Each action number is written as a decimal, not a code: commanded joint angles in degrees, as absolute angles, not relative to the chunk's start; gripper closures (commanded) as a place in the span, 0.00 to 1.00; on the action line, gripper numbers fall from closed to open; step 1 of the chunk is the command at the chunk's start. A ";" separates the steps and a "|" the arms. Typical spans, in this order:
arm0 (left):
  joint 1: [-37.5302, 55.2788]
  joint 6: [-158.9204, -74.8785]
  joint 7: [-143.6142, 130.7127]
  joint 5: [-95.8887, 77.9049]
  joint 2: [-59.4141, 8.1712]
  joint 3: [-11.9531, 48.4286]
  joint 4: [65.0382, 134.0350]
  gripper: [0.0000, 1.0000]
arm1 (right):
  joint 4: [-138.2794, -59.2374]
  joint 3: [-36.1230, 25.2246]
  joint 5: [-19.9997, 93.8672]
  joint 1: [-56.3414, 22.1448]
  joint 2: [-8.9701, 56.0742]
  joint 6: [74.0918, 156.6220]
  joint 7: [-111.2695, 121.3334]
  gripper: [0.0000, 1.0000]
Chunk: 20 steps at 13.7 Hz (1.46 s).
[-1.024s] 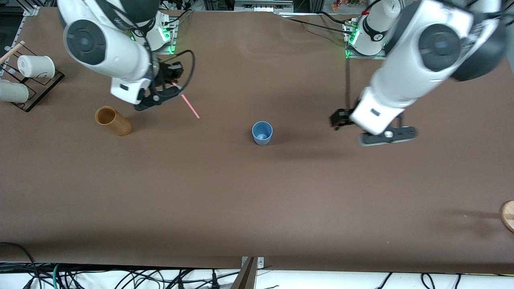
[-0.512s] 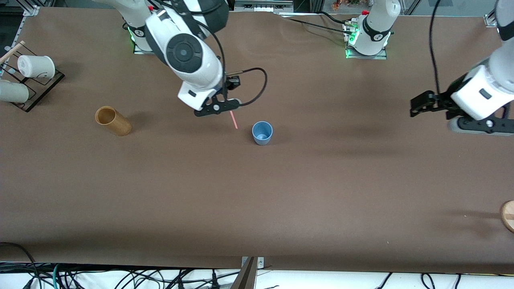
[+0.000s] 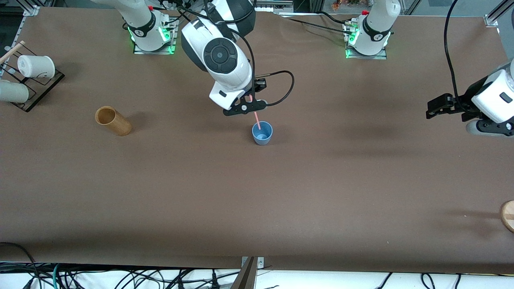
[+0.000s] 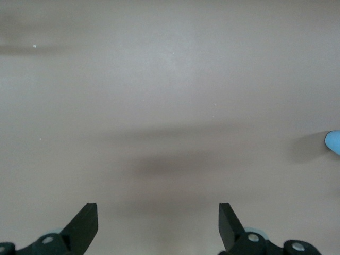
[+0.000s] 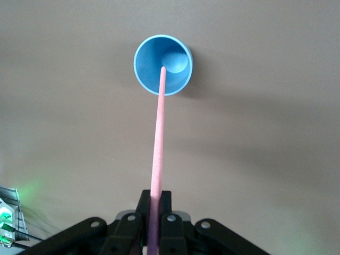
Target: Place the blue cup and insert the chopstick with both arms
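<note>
My right gripper [image 3: 249, 101] hung over the middle of the brown table [image 3: 257, 192], its black fingers [image 5: 139, 212] pinched tight on the upper end of the thin, straight pink chopstick [image 5: 158, 154]. The stick slanted down from my fingers, its lower tip lined up with the round mouth of the blue cup [image 3: 262, 133]; whether the tip had passed the rim I could not tell. The cup, a small smooth plastic tumbler with a slight taper and a brighter blue inside [image 5: 162, 65], stood upright near the table's centre, apart from everything else. My left gripper [image 3: 438, 107] waited in the air over bare table toward the left arm's end, its two black fingers [image 4: 85, 223] spread wide and holding nothing, with a sliver of the cup [image 4: 333, 142] at the edge of its wrist view. Toward the right arm's end stood a taller tan bamboo cylinder [image 3: 113, 120], open-topped, and at that end's edge two white paper cups [image 3: 36, 66] lay on a dark wire rack [image 3: 40, 90].
</note>
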<state>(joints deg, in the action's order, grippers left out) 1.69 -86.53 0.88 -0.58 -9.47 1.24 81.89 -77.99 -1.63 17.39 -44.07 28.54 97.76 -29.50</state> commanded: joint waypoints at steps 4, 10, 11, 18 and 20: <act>2.72 -88.77 0.70 -1.41 -6.59 1.05 86.48 0.00 | -75.94 -2.29 17.14 -45.70 32.52 97.56 -30.76 0.14; 2.64 -88.77 0.88 -1.41 -6.68 1.14 86.04 0.00 | -73.74 -5.00 16.00 -44.04 30.24 96.25 -28.04 0.00; 2.64 -88.77 0.88 -1.41 -6.68 1.14 85.96 0.00 | -73.74 -7.01 15.47 -44.03 28.67 95.98 -28.04 0.00; 2.81 -88.77 0.97 -1.41 -6.68 1.23 86.04 0.00 | -74.26 -25.47 13.63 -44.03 20.75 87.55 -22.44 0.00; 2.81 -88.77 0.97 -1.41 -6.68 1.23 86.04 0.00 | -73.92 -32.65 13.80 -44.12 20.65 81.43 -18.30 0.00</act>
